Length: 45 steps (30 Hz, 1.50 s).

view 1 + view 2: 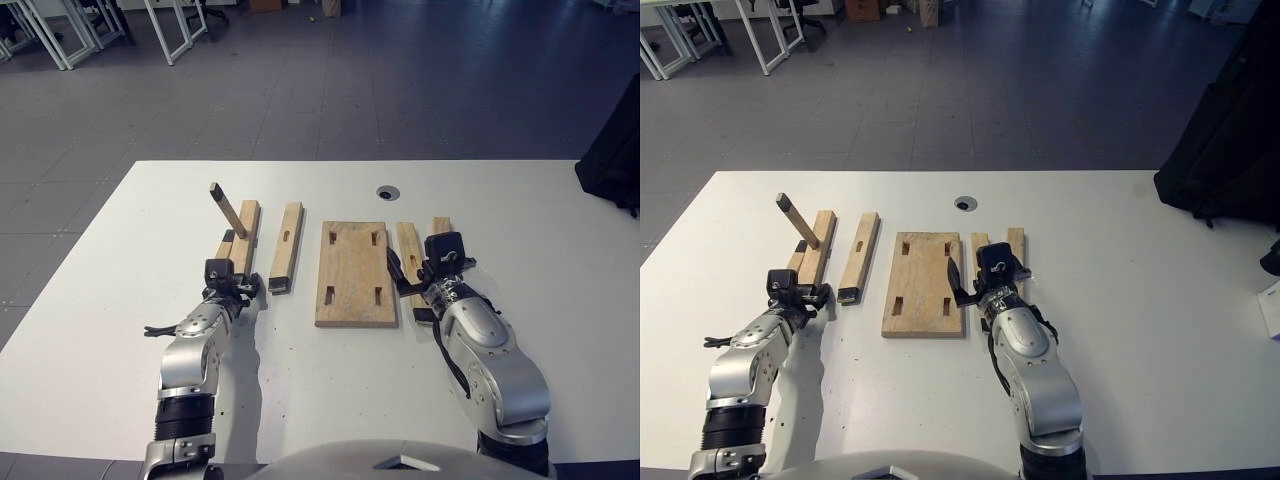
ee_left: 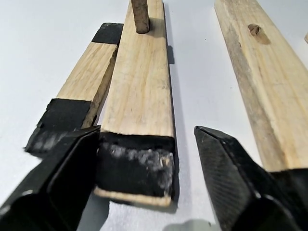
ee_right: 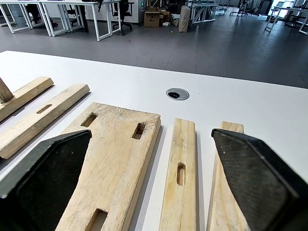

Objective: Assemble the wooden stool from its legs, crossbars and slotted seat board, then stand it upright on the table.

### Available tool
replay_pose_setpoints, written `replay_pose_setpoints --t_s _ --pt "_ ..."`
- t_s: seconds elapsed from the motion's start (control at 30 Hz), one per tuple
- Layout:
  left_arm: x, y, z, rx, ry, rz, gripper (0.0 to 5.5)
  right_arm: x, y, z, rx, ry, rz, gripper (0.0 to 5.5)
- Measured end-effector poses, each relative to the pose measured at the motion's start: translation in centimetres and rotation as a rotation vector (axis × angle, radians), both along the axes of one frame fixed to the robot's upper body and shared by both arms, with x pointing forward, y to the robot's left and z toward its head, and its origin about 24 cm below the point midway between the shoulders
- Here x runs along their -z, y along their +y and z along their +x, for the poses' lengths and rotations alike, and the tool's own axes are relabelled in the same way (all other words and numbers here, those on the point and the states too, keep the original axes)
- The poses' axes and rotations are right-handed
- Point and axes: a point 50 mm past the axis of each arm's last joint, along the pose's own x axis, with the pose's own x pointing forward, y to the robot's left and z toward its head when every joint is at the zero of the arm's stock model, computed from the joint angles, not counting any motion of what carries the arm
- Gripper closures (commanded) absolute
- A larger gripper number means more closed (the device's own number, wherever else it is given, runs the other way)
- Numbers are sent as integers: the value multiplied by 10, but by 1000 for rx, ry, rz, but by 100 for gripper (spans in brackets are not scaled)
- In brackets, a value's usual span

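Jaw pairs: right wide open, left partly open and closing.
Left gripper (image 2: pixel 147 139): straddling leg (image 2: pixel 139 86) end, left of seat board (image 1: pixel 355 272).
Right gripper (image 3: pixel 151 137): just right of it.

The slotted seat board (image 1: pixel 356 272) lies flat mid-table, its four slots facing up. On my left, the outer leg (image 1: pixel 247 232) has a crossbar (image 1: pixel 227 209) sticking up at a tilt (a shorter black-tipped piece (image 1: pixel 224 250) lies against it). The inner leg (image 1: pixel 287 246) lies parallel. Two more legs (image 1: pixel 408 250) lie to the right of the board.
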Motion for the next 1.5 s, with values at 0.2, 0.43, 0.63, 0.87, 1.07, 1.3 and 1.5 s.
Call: replay_pose_setpoints --t_s 0.2,0.43,0.63,0.87,1.07,1.3,1.5 --pt "5 -1 1 -38 -26 2 344 -2 1 2 -3 -4 -1 89" --pt "6 0 1 -45 -45 12 344 -3 -1 4 -12 0 -5 89" --pt "-4 -18 -5 -8 -133 -76 344 -13 -25 27 61 -51 -50 89" --pt "-95 -38 19 117 -513 -236 344 -31 -51 61 74 -174 -159 89" --pt "-117 -69 9 535 -463 -865 344 -78 -38 78 -370 -93 515 89" --pt "-161 -74 3 928 -479 -1170 344 -118 -21 74 -812 93 967 70" --pt "-151 -78 -4 962 -404 -1184 344 -124 -9 62 -934 157 983 70"
